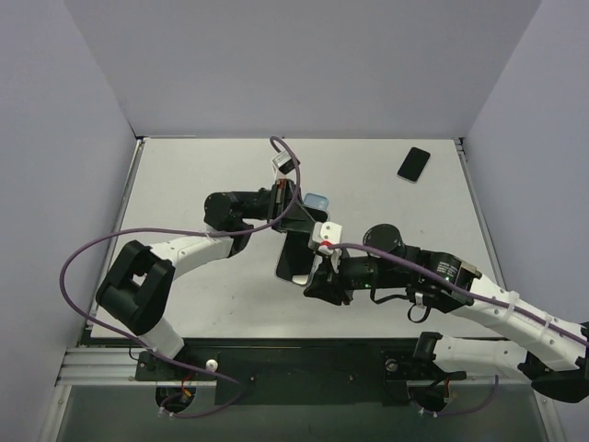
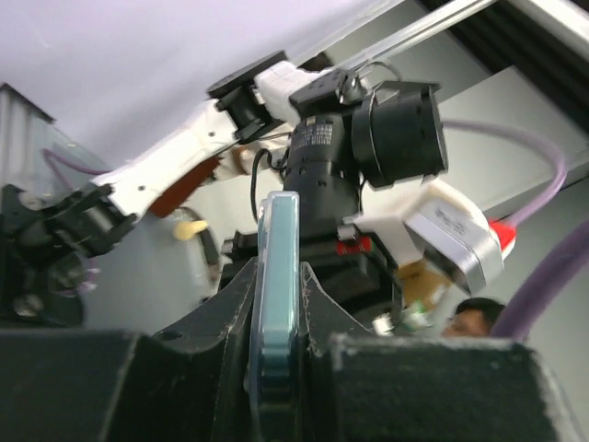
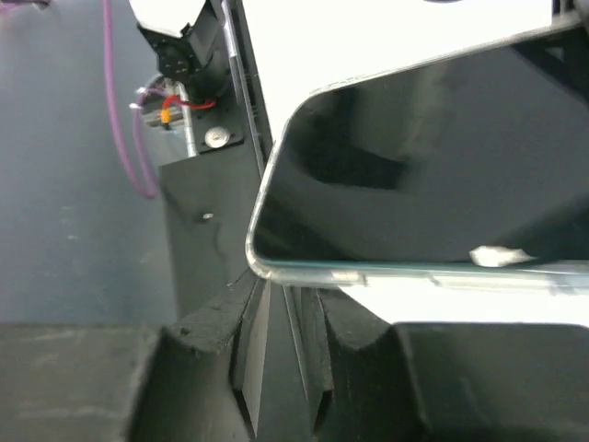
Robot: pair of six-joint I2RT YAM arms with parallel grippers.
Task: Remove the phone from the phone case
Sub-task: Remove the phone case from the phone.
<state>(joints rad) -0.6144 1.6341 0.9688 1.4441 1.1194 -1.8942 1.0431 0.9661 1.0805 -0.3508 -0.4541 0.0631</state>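
Aloft — phone case (image 2: 276,295) in left jaws, right jaws empty at the phone's edge

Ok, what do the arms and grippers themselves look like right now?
The left arm and right arm are white links with black joints, each trailing a purple cable. The left gripper and right gripper are matte black and blocky, with notched fingers. The right wrist's white camera mount carries a red mark.
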